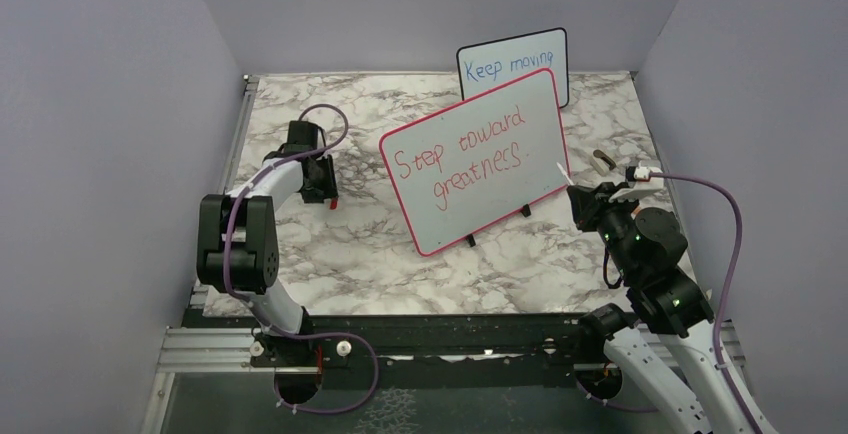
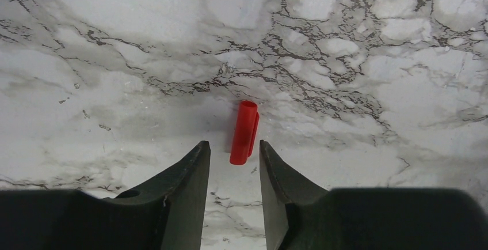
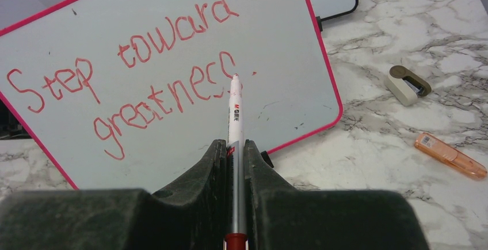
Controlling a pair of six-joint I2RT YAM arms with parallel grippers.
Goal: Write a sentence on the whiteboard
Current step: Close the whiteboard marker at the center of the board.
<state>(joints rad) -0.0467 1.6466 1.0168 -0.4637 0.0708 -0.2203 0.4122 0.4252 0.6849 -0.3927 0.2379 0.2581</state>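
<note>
Table top (image 2: 374, 60): marble-patterned, smooth, faint sheen.
Whiteboard (image 3: 276, 71): smooth glossy white face; pink plastic-looking frame.
Marker (image 3: 235, 117): smooth white plastic-looking barrel.
Cap (image 2: 244, 132): glossy red plastic.
Left gripper fingers (image 2: 184, 186): matt black, slightly grainy.
Right gripper fingers (image 3: 195, 175): matt black, grainy.
Pen (image 3: 452, 155): translucent orange plastic.

Top camera overlooks all; right wrist, seemingly close, shares the whiteboard (image 1: 490, 204).

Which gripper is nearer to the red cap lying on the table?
Left. The left gripper hangs directly over the red cap. The right gripper holds a marker beside the whiteboard, far from the cap.
</note>
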